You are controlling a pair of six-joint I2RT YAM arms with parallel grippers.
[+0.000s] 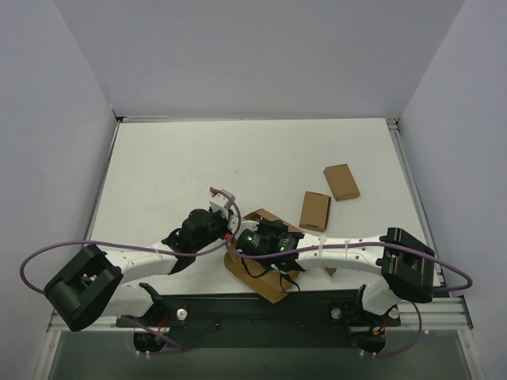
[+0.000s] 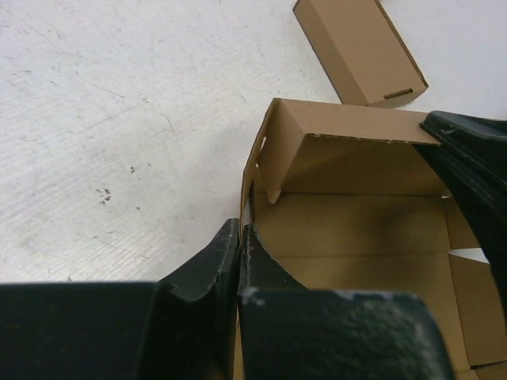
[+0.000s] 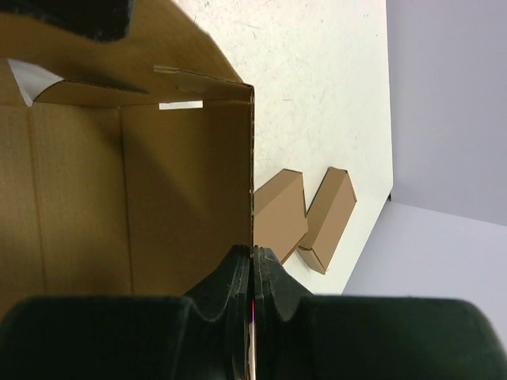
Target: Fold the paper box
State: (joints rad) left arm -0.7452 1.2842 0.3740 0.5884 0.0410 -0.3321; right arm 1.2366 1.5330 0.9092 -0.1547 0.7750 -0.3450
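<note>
The plain brown cardboard paper box (image 1: 271,286), half-raised with its flaps loose, stands on the white table (image 1: 174,174), just on the arm-base side of the small closed brown carton (image 1: 314,210). My left gripper (image 2: 240,237) is pinched tight on the box wall farthest from that carton. My right gripper (image 3: 252,257) is clamped on the corner edge nearer it. I judge the board light, stiff across panels, limp at creases and easily crushed, so I'd hold walls close to the folds.
</note>
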